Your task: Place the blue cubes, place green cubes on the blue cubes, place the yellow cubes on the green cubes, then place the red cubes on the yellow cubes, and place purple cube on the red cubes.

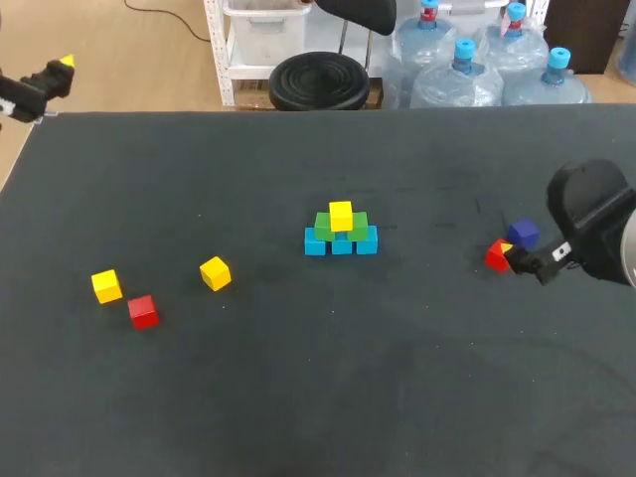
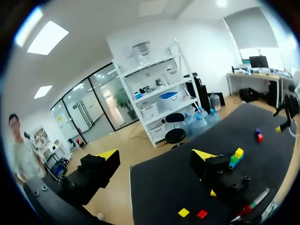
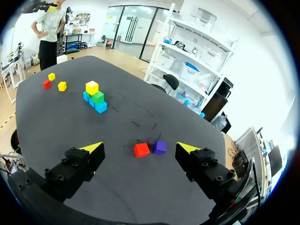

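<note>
Starts at the right end effector (image 3: 139, 148), low at the right edge of the head view, fingers spread wide and clamped on nothing. Finds a red cube (image 1: 496, 257) just ahead of it, between the open fingers in the right wrist view but touching neither, with the purple cube (image 1: 523, 234) just beside that red one. Puts the left end effector (image 2: 155, 154) far off in the upper left corner of the head view, by the corner of the worktop (image 1: 298, 397), likewise spread apart and empty.

Moving out to mid-frame, meets the stack (image 1: 341, 231): a row of blue cubes (image 1: 316, 242), seemingly three, with the middle one half hidden, two green cubes (image 1: 324, 225) on them, and one yellow cube (image 1: 341, 214) on top. Leaves two more yellow cubes (image 1: 106, 286) and a second red cube (image 1: 143, 311) loose at lower left, well apart from the stack.

Judges the blue and green layers done and the yellow layer only begun, with both reds and the purple not yet placed.
</note>
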`<action>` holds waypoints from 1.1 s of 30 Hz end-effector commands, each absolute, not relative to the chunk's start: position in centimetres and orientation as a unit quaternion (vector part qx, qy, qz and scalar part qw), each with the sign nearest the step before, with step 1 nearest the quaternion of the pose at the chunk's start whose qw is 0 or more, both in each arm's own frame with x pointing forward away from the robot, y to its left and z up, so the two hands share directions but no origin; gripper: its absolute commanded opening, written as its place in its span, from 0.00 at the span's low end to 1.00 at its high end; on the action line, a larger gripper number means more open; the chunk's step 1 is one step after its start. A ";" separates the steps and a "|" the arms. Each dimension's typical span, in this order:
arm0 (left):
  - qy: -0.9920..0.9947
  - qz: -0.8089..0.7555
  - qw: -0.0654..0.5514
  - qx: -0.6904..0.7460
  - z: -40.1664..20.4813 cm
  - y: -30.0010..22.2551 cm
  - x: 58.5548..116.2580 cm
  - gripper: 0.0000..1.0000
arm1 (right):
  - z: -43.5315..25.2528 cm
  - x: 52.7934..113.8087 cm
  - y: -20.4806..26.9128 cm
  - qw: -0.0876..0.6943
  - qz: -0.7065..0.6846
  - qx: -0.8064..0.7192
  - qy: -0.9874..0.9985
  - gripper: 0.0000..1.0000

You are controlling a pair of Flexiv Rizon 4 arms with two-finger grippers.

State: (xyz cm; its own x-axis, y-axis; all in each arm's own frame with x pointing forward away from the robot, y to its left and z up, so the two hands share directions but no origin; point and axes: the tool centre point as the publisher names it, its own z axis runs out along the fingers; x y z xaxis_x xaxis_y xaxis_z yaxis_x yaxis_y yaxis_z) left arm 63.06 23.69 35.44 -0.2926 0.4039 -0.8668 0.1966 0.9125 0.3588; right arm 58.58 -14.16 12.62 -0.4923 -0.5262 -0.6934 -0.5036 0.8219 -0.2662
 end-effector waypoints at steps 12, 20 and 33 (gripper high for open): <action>0.658 0.225 0.552 0.460 55.9 32.4 65.8 1.00 | 12.4 58.6 -14.3 0.411 -0.012 -0.298 0.862 1.00; 0.579 0.261 0.459 0.621 57.4 31.1 67.6 1.00 | 12.4 58.6 -14.3 0.411 -0.012 -0.298 0.862 1.00; 0.490 0.151 0.391 0.764 48.7 23.7 69.0 1.00 | 12.4 58.6 -14.3 0.411 -0.012 -0.298 0.862 1.00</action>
State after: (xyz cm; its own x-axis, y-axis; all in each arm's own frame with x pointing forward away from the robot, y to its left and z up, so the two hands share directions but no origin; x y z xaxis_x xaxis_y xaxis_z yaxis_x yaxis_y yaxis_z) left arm 67.97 23.89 49.59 0.1322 0.9554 -0.2642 0.4080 0.1905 0.8929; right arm 58.59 -14.18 12.61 -0.4923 -0.5262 -0.6934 -0.5038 0.8218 -0.2660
